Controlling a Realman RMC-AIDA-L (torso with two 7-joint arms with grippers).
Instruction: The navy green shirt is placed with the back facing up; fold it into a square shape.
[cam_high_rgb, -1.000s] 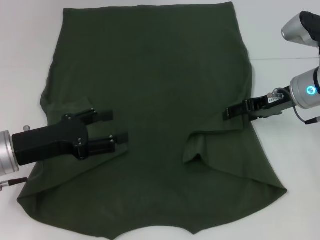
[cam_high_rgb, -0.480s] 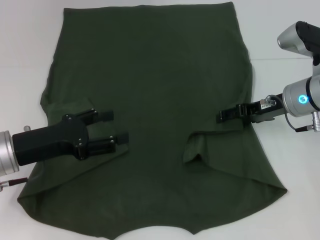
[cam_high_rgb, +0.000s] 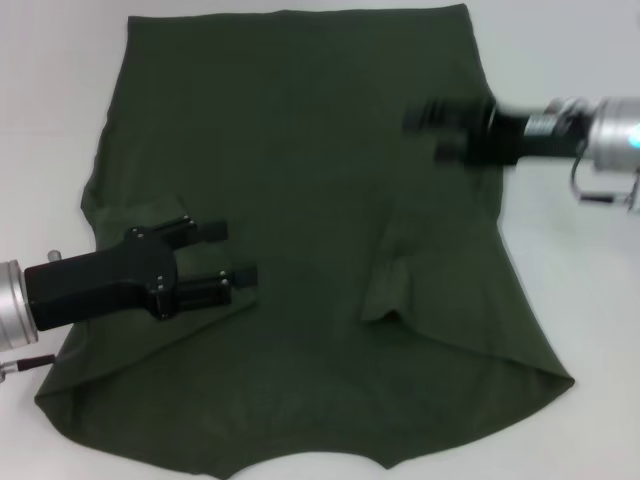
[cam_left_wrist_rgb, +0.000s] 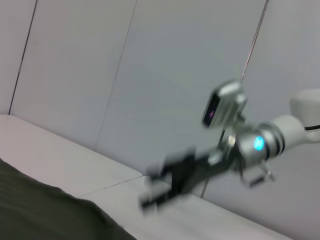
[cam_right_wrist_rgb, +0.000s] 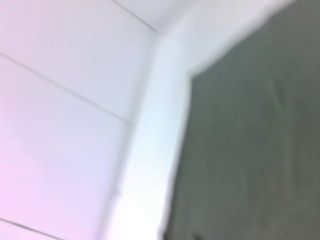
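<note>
right end effector just swung farther up the big dark olive-green cotton shirt, grip open | side flap dropped, half-folded | left end effector spread, idle near the surface's left edge

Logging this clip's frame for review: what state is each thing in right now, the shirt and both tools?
Shirt: spread on the table, plain side up, right edge folded inward with a rumpled flap, not yet a square.
Left tool: open, low over the shirt's left part, holding nothing.
Right tool: above the shirt's upper right part, motion-blurred; open.
Table: white, bears the shirt.
</note>
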